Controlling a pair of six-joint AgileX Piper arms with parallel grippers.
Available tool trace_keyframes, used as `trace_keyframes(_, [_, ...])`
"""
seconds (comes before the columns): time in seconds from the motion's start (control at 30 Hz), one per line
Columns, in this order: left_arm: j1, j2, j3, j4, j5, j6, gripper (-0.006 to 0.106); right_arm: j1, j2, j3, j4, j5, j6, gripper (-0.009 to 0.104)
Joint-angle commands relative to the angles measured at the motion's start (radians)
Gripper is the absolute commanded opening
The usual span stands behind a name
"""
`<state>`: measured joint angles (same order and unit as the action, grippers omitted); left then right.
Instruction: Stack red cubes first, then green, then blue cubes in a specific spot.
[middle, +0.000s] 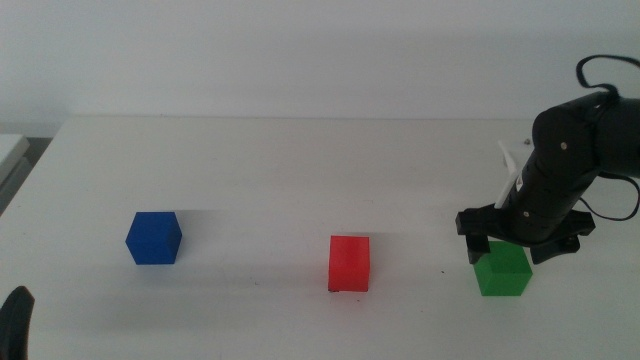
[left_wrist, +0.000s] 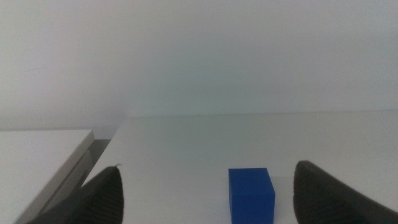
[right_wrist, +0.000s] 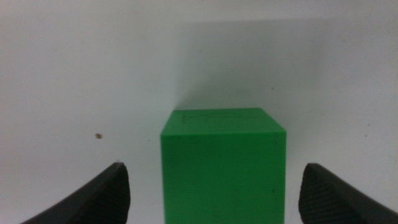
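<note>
The red cube (middle: 349, 263) rests on the white table near the middle front. To its right lies the green cube (middle: 503, 271), with my right gripper (middle: 510, 243) hanging open just above and behind it. In the right wrist view the green cube (right_wrist: 222, 163) sits between the two spread jaws, apart from both. Far left on the table is the blue cube (middle: 153, 238). My left gripper (middle: 16, 318) waits at the bottom left corner, open, and its wrist view shows the blue cube (left_wrist: 250, 194) ahead between its jaws.
The table's left edge (middle: 25, 170) runs near the blue cube, with a pale ledge (left_wrist: 37, 162) beyond it. A white wall stands behind the table. The right arm's black cable (middle: 600, 65) loops above its wrist.
</note>
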<state>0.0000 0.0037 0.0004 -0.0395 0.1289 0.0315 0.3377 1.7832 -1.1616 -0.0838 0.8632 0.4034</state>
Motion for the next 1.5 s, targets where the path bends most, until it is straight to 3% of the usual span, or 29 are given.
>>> trace_keyframes(0.0, [0.000, -0.004, 0.000, -0.001, -0.012, -0.006, 0.094, -0.010, 0.014, 0.004, -0.022, -0.007, 0.000, 0.093])
trace_keyframes(0.2, [0.000, -0.004, 0.000, -0.001, -0.012, -0.006, 0.094, -0.010, 0.049, 0.004, -0.018, -0.029, 0.000, 0.091])
trace_keyframes(0.33, [0.000, -0.004, 0.000, -0.001, -0.012, -0.006, 0.094, -0.010, 0.067, 0.004, -0.010, -0.025, 0.000, 0.081])
trace_keyframes(0.53, [0.000, -0.004, 0.000, -0.001, -0.012, -0.006, 0.094, -0.012, 0.067, 0.004, -0.010, -0.024, 0.026, 0.032])
trace_keyframes(0.63, [0.000, -0.004, 0.000, -0.001, -0.012, -0.004, 0.094, -0.018, 0.064, 0.004, -0.002, -0.010, 0.034, 0.019])
trace_keyframes(0.73, [0.000, -0.004, 0.000, -0.001, -0.012, -0.004, 0.094, -0.010, 0.022, -0.029, -0.015, 0.097, 0.058, 0.018])
trace_keyframes(0.87, [0.000, -0.004, 0.000, -0.001, -0.012, -0.006, 0.094, 0.054, -0.072, -0.164, -0.095, 0.292, 0.149, 0.018])
trace_keyframes(0.93, [0.000, -0.004, 0.000, -0.001, -0.012, -0.006, 0.094, 0.089, -0.093, -0.252, -0.101, 0.358, 0.174, 0.018])
trace_keyframes(1.1, [0.000, -0.004, 0.000, -0.001, -0.012, -0.006, 0.094, 0.174, -0.095, -0.407, -0.119, 0.358, 0.248, 0.019])
trace_keyframes(1.47, [0.000, -0.004, 0.000, -0.001, -0.012, -0.006, 0.094, 0.317, -0.008, -0.501, -0.117, 0.358, 0.349, 0.019])
